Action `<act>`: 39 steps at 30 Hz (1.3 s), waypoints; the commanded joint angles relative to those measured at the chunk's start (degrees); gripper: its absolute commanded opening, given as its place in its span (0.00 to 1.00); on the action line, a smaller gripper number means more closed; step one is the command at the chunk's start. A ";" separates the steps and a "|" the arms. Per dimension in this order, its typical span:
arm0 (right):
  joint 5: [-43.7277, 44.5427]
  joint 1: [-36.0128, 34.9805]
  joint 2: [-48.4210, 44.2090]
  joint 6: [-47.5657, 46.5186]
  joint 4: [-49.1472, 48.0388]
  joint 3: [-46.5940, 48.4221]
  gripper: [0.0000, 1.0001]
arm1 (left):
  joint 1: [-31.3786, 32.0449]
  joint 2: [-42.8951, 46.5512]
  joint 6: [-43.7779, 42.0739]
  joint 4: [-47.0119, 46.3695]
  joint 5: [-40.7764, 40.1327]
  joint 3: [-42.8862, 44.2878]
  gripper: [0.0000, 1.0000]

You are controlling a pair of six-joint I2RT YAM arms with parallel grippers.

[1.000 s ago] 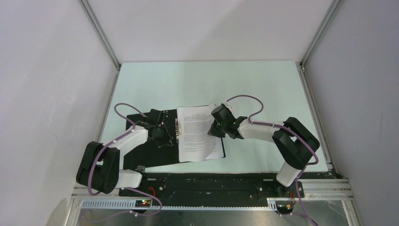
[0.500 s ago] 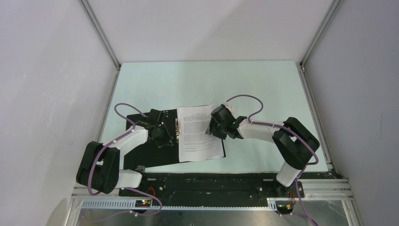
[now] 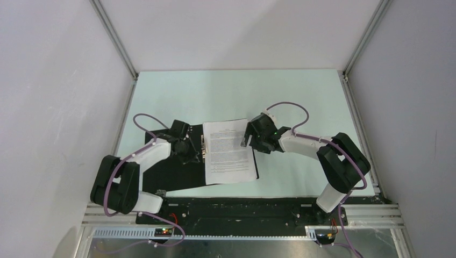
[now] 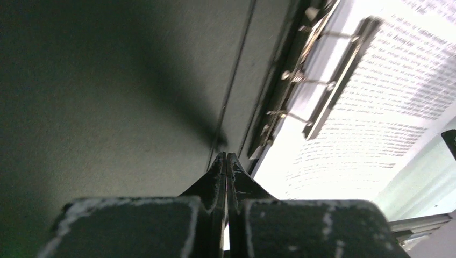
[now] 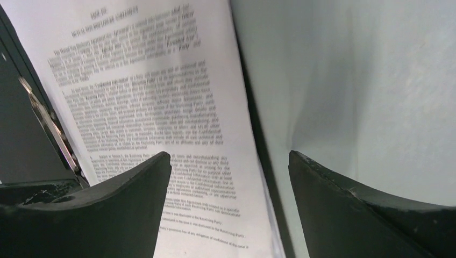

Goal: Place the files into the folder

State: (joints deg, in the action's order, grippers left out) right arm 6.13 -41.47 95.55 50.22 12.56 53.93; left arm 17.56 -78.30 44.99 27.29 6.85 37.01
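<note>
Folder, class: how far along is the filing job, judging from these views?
Done: the files lie flat in the open folder, on its right half beside the clip. In hand: nothing; the right gripper hovers at the sheets' right edge, jaws apart, and the left gripper is shut over the black left half. Left: closing the cover; whether the sheets are clipped is unclear.

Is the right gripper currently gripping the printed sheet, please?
No, in the right wrist view the right gripper stands wide open with nothing between its fingers, and the printed sheet lies beyond them.
</note>
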 commanded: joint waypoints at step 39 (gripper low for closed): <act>0.66 12.36 -0.27 -8.84 2.18 4.17 0.83 | 7.06 -17.50 2.28 -0.88 -2.95 16.69 0.00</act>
State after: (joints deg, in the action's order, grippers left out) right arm 2.83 -28.56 98.32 42.09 12.56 56.82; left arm 24.05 -96.27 47.31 22.28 4.80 54.68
